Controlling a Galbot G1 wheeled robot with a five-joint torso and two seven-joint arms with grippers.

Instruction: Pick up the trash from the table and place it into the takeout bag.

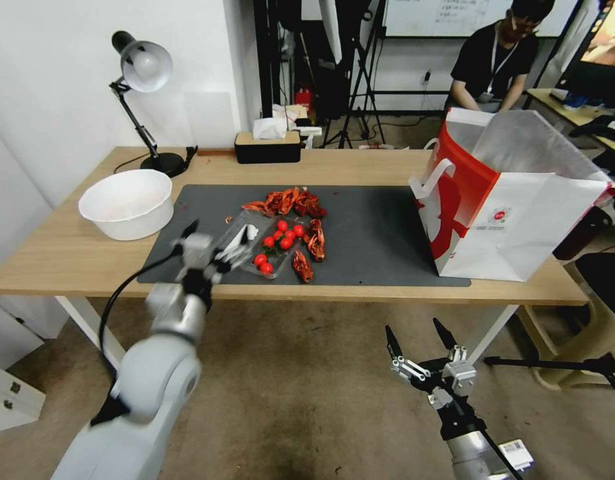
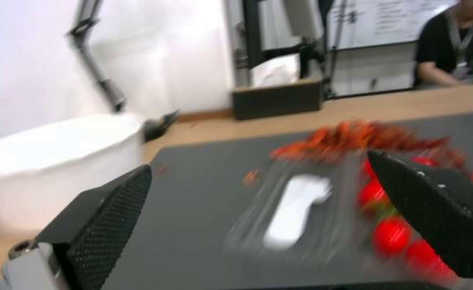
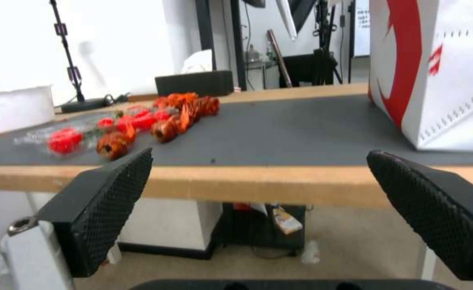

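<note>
Both grippers' fingers spread open: left gripper [image 1: 217, 241] over clear tray [image 2: 295, 209], right gripper [image 1: 421, 340] in front of table [image 1: 67, 260].

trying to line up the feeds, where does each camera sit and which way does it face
Head: high, looking down on the long light-wood table; left gripper over the dark grey mat, right gripper low before the table.
Left wrist: between open fingers, facing the clear plastic tray of red cherry tomatoes.
Right wrist: in front of table edge, open fingers, facing the white-and-red paper takeout bag.
All share the mat.
</note>
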